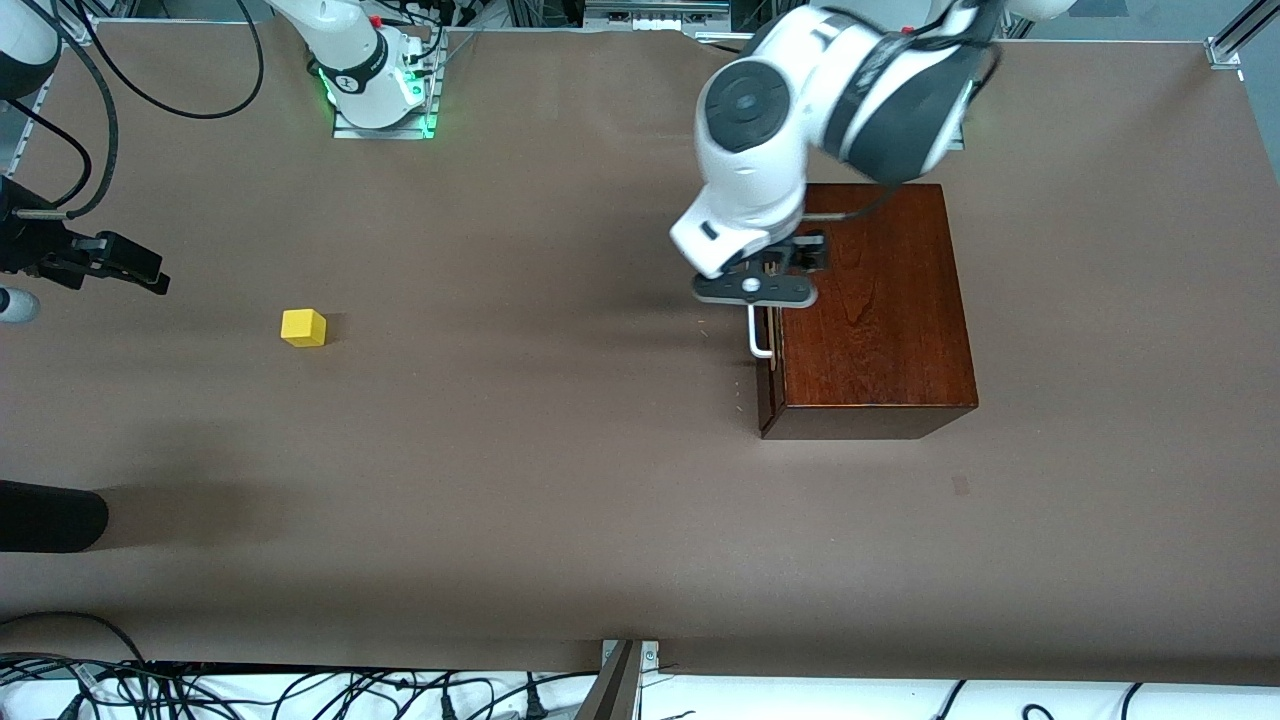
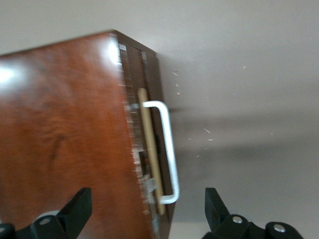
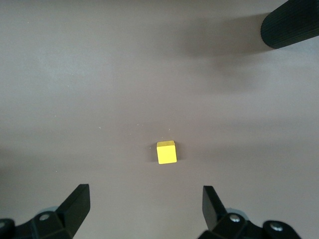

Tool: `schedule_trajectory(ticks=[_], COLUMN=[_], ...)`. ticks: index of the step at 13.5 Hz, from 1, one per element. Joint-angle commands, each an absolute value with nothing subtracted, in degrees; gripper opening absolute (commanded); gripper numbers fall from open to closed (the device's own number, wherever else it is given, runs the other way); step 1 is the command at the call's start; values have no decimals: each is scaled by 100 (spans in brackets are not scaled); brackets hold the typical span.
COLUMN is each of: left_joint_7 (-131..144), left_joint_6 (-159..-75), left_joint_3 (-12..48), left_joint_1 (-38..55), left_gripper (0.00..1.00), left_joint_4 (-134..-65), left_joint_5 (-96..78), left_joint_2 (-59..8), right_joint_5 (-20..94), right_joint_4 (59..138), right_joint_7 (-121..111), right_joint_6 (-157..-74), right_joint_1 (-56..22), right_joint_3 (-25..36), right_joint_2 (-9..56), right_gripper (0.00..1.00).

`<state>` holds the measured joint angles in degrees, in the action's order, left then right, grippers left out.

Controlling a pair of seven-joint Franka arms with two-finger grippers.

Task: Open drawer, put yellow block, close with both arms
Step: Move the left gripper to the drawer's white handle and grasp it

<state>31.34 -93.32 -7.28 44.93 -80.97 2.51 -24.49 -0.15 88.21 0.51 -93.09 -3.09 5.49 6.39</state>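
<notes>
Low at the frame's left edge, a black object (image 1: 50, 515) intrudes. Yellow block (image 1: 303, 327) sits on bare table (image 1: 520, 480); right gripper (image 3: 144, 206) gapes over it. Left gripper (image 2: 148, 209) spread above the drawer (image 1: 767, 375) handle (image 1: 757, 335).

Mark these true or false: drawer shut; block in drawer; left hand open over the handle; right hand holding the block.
1. The drawer is shut. True.
2. The yellow block is in the drawer. False: it sits on the table, toward the right arm's end.
3. The left hand is open over the white handle. True.
4. The right hand holds the block. False: it is open, with nothing in it, over the table.
</notes>
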Motion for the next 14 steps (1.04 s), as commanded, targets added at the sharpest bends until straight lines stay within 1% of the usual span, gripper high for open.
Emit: schedule_trajectory(ticks=[1,7,10,12,14], left_joint_7=[3304,3505,3630,3639,3639], left_joint_6=[-9518,-9650,-9668,-9922,-9993], left_joint_3=[-817,-817,-817,-835,-844], left_joint_1=[4746,5018,5019,5010,4957], left_gripper=[100,100,100,100,100], left_joint_4=[-7813,-7813,-7822,-7892,-7901], left_joint_5=[474,703,738,930,1002], left_joint_2=[-2934,-3541,-3700,-3753,-3858], right_joint_5=[-9,-9,-9,-9,-9], right_joint_4=[8728,8728,8728,8728,8728], right_joint_7=[105,88,79,105,105], right_joint_6=[-9281,-9281,-9281,-9281,-9281], right_joint_1=[-246,-246,-246,-255,-255], right_joint_3=[492,492,492,483,492], right_joint_2=[677,703,703,703,703], right_gripper=[100,100,100,100,100])
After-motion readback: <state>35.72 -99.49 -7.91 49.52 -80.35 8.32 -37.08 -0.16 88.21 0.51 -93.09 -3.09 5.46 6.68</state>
